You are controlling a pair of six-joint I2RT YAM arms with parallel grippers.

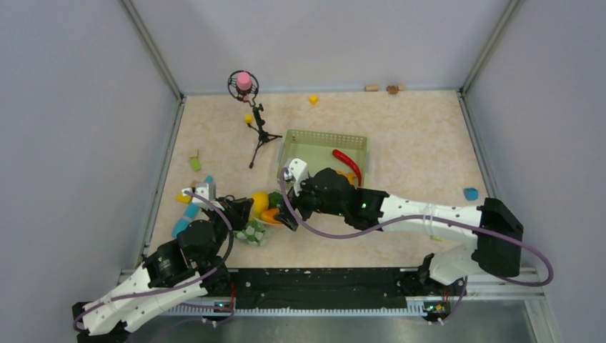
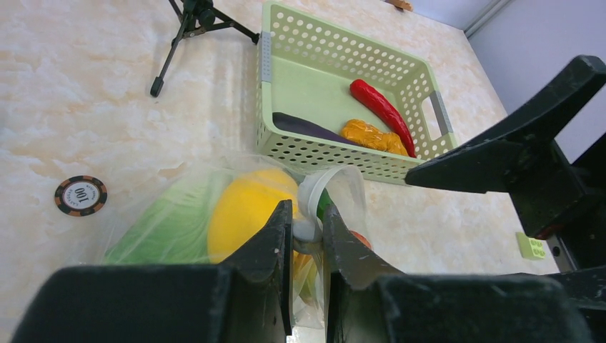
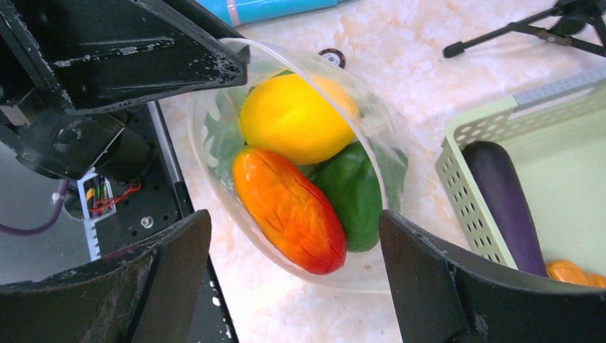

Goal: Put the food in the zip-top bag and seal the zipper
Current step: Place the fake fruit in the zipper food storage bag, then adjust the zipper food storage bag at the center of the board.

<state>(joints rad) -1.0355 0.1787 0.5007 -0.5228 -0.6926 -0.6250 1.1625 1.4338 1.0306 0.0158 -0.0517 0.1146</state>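
The zip-top bag (image 1: 251, 232) lies between the two arms with its mouth held open. My left gripper (image 2: 307, 227) is shut on the whitish zipper strip (image 2: 314, 196) at the mouth edge. Inside the bag are a yellow lemon (image 3: 293, 118), a green pepper (image 3: 354, 193), an orange-red piece (image 3: 289, 211) and a pale green cabbage (image 2: 168, 229). My right gripper (image 3: 294, 221) stands open just above the bag's mouth, with the orange-red piece lying below its gap. A red chili (image 2: 382, 107), a dark eggplant (image 2: 307, 128) and an orange piece (image 2: 371, 136) lie in the green basket (image 2: 336, 53).
A small black tripod (image 1: 257, 136) with a pink-topped head stands left of the basket. A poker chip (image 2: 81, 195) lies beside the bag. Coloured blocks (image 1: 195, 163) are scattered at the left, and a blue one (image 1: 470, 193) sits at the right. Grey walls enclose the table.
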